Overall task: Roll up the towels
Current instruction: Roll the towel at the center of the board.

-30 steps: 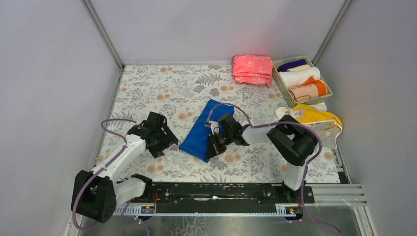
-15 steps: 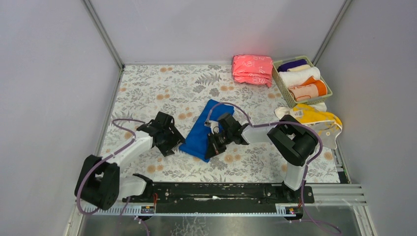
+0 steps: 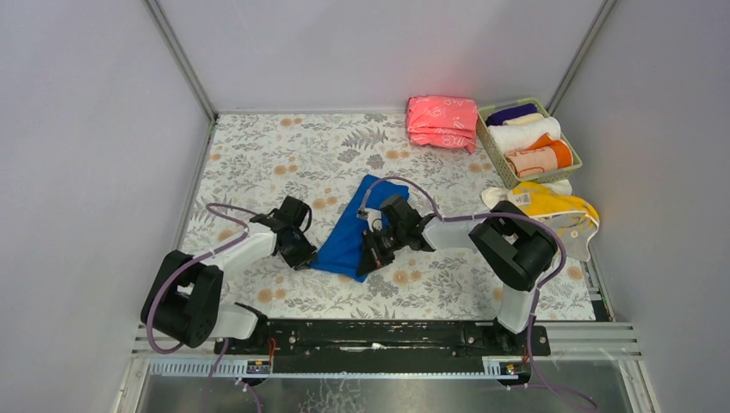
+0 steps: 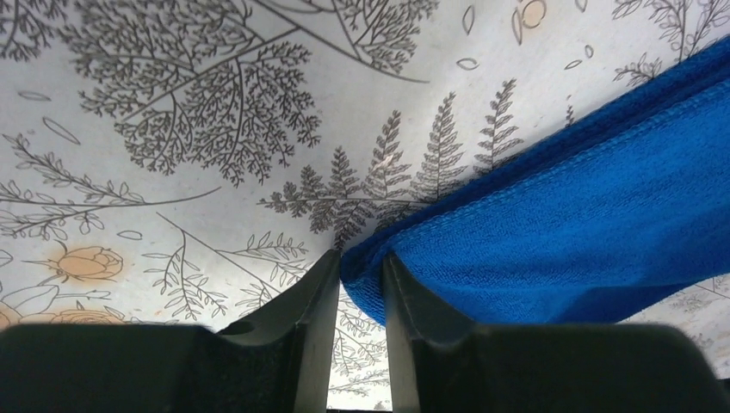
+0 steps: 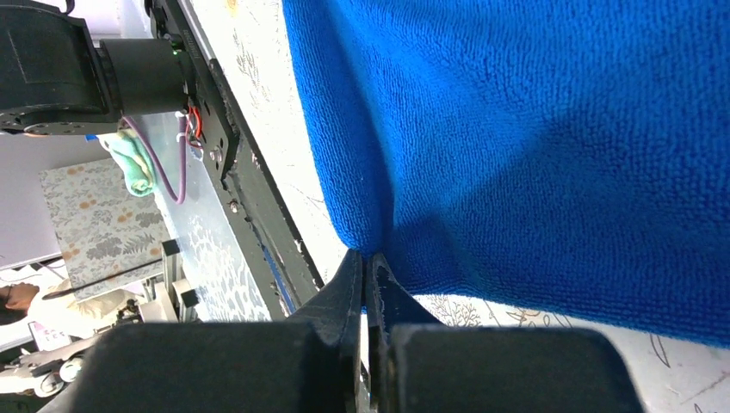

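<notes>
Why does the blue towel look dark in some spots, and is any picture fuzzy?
Right wrist view: a shadow darkens the blue towel beside the right gripper, its weave sharp. Left wrist view: the towel's lower part is shaded near the left gripper, the tablecloth print crisp. Top view: even light, nothing fuzzy, a pinkish glow on the wall above the pink stack.

no legible writing, label, brand, number or sign in any view. white marks on the pink stack (image 3: 442,121) and on the yellow towel (image 3: 551,205), too small to make out as letters.
</notes>
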You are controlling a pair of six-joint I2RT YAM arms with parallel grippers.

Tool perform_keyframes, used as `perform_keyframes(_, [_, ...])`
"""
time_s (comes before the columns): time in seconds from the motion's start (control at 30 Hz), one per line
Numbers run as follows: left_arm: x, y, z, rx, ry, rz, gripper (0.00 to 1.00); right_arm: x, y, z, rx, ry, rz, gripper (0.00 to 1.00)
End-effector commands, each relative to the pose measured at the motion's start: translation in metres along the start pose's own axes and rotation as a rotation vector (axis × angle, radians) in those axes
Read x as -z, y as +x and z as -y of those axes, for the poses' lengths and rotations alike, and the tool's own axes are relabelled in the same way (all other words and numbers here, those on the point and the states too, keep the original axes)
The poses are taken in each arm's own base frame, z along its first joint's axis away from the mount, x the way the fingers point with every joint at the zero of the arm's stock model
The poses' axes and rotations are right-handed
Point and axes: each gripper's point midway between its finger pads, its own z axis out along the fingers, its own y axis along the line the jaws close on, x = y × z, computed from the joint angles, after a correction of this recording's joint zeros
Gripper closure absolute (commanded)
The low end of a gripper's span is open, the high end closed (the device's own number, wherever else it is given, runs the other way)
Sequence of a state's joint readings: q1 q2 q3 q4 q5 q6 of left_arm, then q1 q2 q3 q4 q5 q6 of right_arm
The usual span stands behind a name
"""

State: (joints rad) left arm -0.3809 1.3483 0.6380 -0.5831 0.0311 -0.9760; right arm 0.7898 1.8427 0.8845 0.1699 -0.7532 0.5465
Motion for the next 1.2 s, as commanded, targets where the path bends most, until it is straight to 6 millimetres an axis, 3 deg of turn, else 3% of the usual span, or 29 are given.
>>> perform_keyframes(0.0, [0.000,-0.015,-0.005,-0.063,-0.070,0.056,0.77,0.011,-0.023,-0.018,0.008,-0.049,0.048,0.99])
perform_keyframes(0.1, [0.004,-0.021,-0.002,-0.069,-0.072,0.077,0.68,0.009,-0.022,-0.009,-0.033,-0.042,0.035,0.99])
perform_keyframes(0.27, [0.019,-0.027,0.010,-0.044,-0.006,0.120,0.44,0.006,-0.018,0.002,-0.091,-0.057,0.027,0.99])
perform_keyframes(0.63, [0.045,-0.014,0.002,0.043,0.120,0.146,0.23,0.001,-0.013,0.022,-0.195,-0.094,0.028,0.98])
perform_keyframes(0.9, [0.053,0.003,-0.003,0.057,0.184,0.102,0.22,-0.001,-0.012,0.027,-0.223,-0.092,0.028,0.98])
perform_keyframes(1.17, [0.038,0.024,-0.023,0.097,0.153,0.033,0.28,-0.001,-0.012,0.027,-0.225,-0.088,0.032,0.98])
